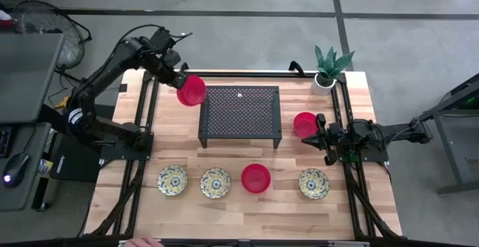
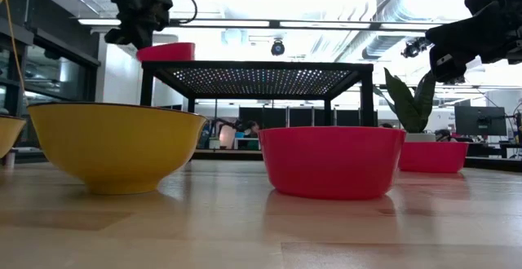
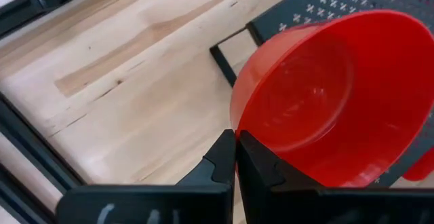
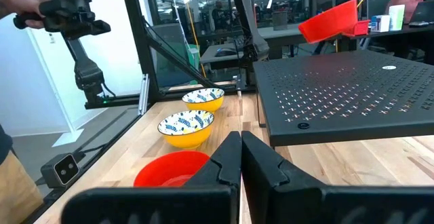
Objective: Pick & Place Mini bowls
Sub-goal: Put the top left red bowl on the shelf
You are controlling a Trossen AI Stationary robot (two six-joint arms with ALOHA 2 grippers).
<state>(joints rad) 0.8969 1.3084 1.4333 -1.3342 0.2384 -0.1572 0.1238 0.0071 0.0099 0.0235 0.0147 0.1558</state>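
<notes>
Gripping a red bowl by its rim, the left gripper is holding it clamped over the black rack's corner.

Six mini bowls: three red, three floral.

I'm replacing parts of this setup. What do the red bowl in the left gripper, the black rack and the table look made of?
Red bowl: probably plastic, glossy, with soft highlights and a thin rim.
Black rack: likely painted metal, matte, perforated top on thin legs.
Table: wood, with visible grain and joined planks.
</notes>
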